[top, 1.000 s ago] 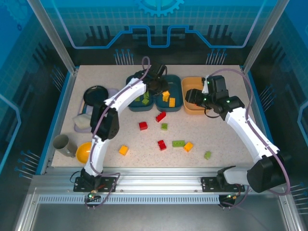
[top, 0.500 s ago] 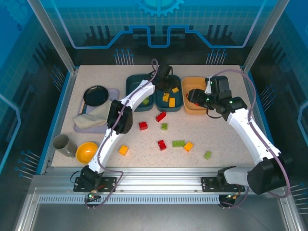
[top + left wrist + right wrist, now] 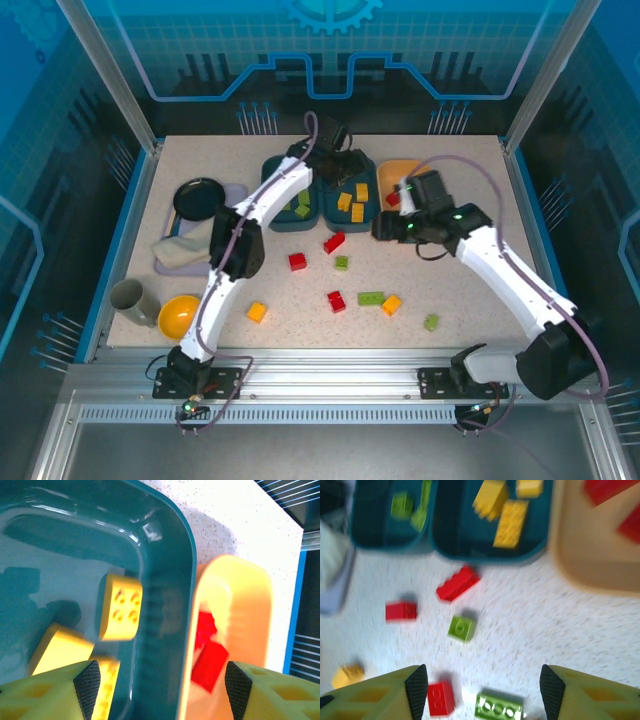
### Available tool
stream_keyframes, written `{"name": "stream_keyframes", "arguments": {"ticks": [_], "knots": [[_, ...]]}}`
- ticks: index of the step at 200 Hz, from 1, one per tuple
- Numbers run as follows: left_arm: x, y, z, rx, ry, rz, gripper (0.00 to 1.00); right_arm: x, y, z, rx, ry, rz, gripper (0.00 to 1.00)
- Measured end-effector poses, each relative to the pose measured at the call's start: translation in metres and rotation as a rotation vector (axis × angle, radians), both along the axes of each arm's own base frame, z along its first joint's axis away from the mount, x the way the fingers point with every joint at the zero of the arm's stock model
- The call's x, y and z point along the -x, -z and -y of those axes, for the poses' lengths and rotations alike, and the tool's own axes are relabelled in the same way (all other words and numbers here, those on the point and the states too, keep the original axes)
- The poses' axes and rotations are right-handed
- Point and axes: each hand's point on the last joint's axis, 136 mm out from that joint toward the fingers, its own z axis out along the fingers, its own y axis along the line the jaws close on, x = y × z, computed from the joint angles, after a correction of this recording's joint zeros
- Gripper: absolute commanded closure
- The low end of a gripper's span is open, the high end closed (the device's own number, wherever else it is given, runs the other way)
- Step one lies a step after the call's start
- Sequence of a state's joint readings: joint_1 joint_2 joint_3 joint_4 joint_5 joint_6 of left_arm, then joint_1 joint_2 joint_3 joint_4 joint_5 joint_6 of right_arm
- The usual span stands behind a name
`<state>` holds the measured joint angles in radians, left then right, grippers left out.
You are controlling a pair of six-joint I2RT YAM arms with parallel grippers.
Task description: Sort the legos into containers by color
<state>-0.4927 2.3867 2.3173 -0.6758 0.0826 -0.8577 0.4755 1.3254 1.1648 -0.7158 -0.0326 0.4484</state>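
Your left end effector hangs at the far side of the speckled white surface, over the right rim of the middle dark teal shallow plastic tray. Its yellow fingers stand apart with nothing between them. That tray holds yellow studded plastic bricks. Right beside it sits the light orange shallow plastic tray, with red studded plastic bricks inside. On the other side lies the left dark teal shallow plastic tray, holding green studded plastic bricks.

Your right end effector hangs just near of the light orange tray's left corner. Its fingers are spread wide and grip no brick, though its wrist view is blurred.

Eight bricks lie loose on the surface, near of the trays. The three loose red bricks are around the centre, and one of them lies just near of the middle tray. The three loose green bricks are spread from the centre toward the near right. The two loose yellow-orange bricks sit well apart along the near side.

At the left edge you have a black round dish, a lavender tray, a white cloth, a grey cup and a round yellow-orange bowl.
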Motion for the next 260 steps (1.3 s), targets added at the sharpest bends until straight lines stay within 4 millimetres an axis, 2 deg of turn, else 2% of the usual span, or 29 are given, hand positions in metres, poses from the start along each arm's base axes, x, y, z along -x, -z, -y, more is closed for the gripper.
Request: {"name": "stream_keyframes", "arguments": {"ticks": [12, 30, 42, 50, 66, 85, 102, 117, 141, 160, 200, 237, 260], "knots": [[0.027, -0.03, -0.019, -0.016, -0.016, 0.006, 0.28, 0.017, 0.017, -0.025, 0.042, -0.111, -0.042, 0.34], [0.08, -0.073, -0.056, -0.032, -0.049, 0.032, 0.27, 0.041, 0.043, -0.053, 0.101, -0.242, -0.107, 0.33], [0.118, -0.091, -0.082, -0.038, -0.069, 0.053, 0.25, 0.054, 0.06, -0.067, 0.132, -0.3, -0.155, 0.32], [0.143, -0.095, -0.098, -0.042, -0.079, 0.059, 0.25, 0.061, 0.072, -0.073, 0.152, -0.327, -0.188, 0.31], [0.189, -0.085, -0.127, -0.055, -0.095, 0.044, 0.25, 0.074, 0.096, -0.084, 0.19, -0.37, -0.258, 0.31], [0.24, -0.049, -0.155, -0.087, -0.107, -0.024, 0.24, 0.086, 0.122, -0.09, 0.242, -0.397, -0.329, 0.31], [0.278, -0.016, -0.174, -0.124, -0.11, -0.096, 0.24, 0.093, 0.139, -0.094, 0.286, -0.404, -0.378, 0.33], [0.302, -0.003, -0.187, -0.132, -0.12, -0.128, 0.24, 0.097, 0.149, -0.097, 0.319, -0.403, -0.403, 0.35], [0.319, -0.007, -0.196, -0.111, -0.13, -0.106, 0.24, 0.099, 0.158, -0.099, 0.344, -0.388, -0.418, 0.4], [0.32, -0.012, -0.196, -0.094, -0.135, -0.089, 0.24, 0.097, 0.163, -0.098, 0.363, -0.369, -0.421, 0.47], [0.324, -0.007, -0.189, -0.087, -0.116, -0.103, 0.24, 0.089, 0.173, -0.098, 0.4, -0.339, -0.418, 0.64], [0.321, -0.012, -0.179, -0.054, -0.084, -0.08, 0.24, 0.079, 0.167, -0.096, 0.421, -0.313, -0.375, 0.68], [0.314, -0.013, -0.161, -0.018, -0.03, -0.067, 0.25, 0.063, 0.144, -0.081, 0.411, -0.253, -0.329, 0.69]]}}
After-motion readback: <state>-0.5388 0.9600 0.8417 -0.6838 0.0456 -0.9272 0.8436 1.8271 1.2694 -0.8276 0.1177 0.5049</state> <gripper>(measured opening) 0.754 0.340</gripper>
